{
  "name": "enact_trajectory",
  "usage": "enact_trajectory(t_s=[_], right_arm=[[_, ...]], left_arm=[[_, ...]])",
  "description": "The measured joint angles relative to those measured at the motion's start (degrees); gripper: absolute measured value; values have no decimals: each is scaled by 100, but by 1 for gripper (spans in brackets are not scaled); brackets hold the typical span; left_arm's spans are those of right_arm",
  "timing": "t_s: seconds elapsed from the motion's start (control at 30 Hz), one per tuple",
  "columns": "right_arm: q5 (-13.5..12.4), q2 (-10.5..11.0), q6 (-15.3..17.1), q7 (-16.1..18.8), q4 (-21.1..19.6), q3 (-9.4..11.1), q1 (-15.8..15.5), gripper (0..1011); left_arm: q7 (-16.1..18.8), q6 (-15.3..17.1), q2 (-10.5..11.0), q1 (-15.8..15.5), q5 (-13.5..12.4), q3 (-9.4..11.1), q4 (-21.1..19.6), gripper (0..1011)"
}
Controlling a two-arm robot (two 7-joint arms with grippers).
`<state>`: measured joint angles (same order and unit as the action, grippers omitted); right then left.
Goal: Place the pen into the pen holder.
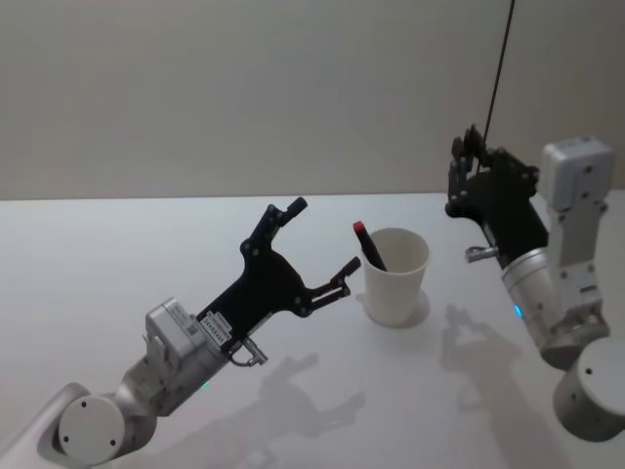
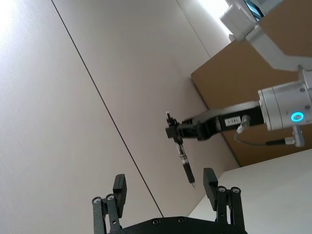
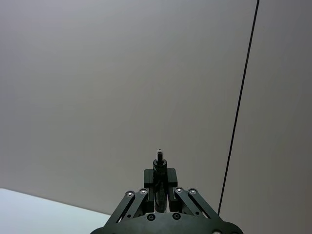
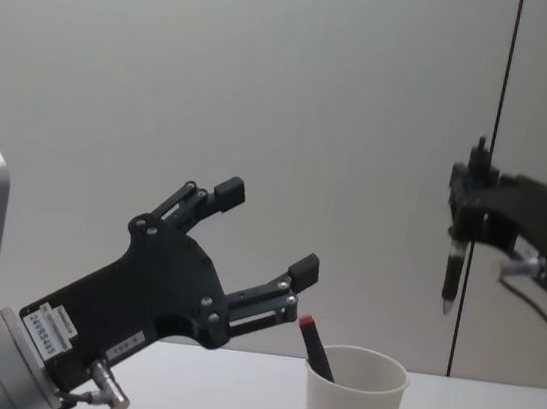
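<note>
The pen holder is a white paper cup (image 1: 397, 278) (image 4: 353, 405) on the table, with a red-capped dark pen (image 1: 369, 245) (image 4: 314, 345) leaning inside it. My right gripper (image 4: 465, 205) (image 3: 160, 181) is shut on a black pen (image 4: 452, 273) (image 2: 185, 167) (image 3: 159, 168), held upright with its tip down, high above the table and to the right of the cup. In the head view the right gripper (image 1: 465, 168) sits behind and right of the cup. My left gripper (image 1: 324, 234) (image 4: 268, 227) (image 2: 165, 184) is open and holds nothing, raised just left of the cup.
The white table (image 1: 146, 254) stretches left and forward of the cup. A plain wall (image 4: 269, 83) with a dark vertical seam (image 4: 500, 93) stands behind. A brown panel (image 2: 253, 63) shows in the left wrist view.
</note>
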<state>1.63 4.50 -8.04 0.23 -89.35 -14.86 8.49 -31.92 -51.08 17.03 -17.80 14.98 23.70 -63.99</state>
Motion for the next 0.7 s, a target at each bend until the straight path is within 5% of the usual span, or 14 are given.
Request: enact_trajectory(t_s=[0.33,0.7], right_arm=[[139,-104,71,99,484,-40,149,146],[-16,-178,-53,306,720,-70,217,146]], left_arm=[[0,0,0,0,0,0,0,1003],[0,0,0,0,0,0,0,1003]])
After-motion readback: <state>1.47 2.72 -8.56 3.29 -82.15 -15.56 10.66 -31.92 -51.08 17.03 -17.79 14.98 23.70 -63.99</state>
